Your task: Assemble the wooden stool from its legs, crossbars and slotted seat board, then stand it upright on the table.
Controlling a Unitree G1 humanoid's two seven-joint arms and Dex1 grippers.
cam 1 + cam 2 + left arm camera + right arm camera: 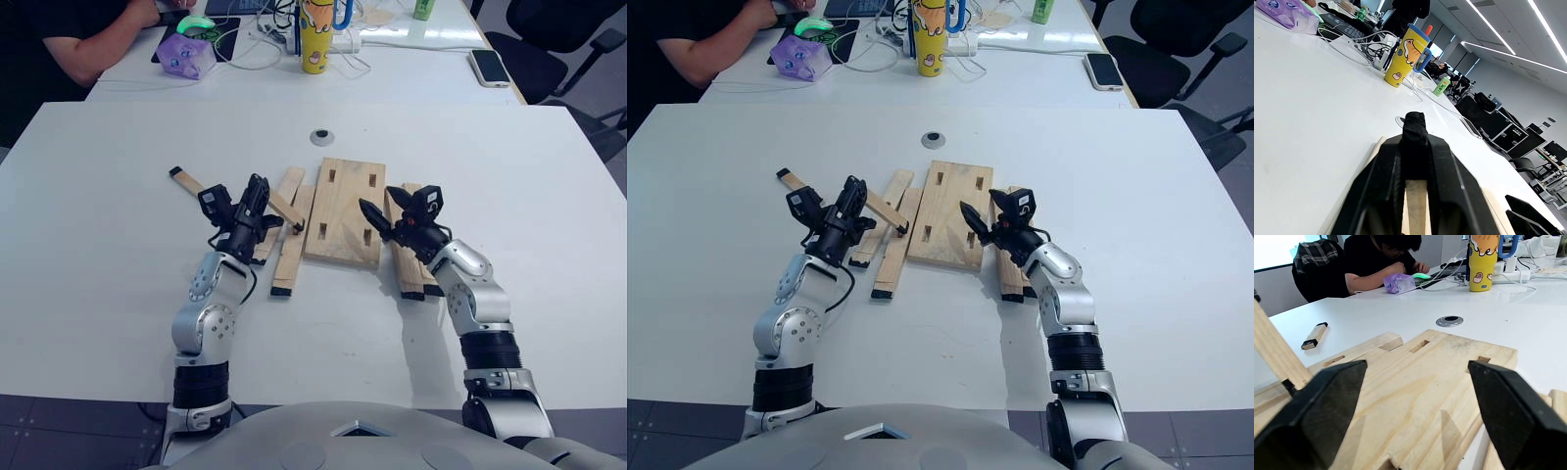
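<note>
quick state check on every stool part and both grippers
left gripper: shut on wooden bar
wooden bar: held, tilted
right gripper: open above slotted seat board
slotted seat board: flat on table, slots empty
loose wooden pieces: flat beside board, unassembled

We see a yellow cup [314,39], a purple pouch [185,56], perhaps tissues, and a phone [489,67] on the far table [411,73].
</note>
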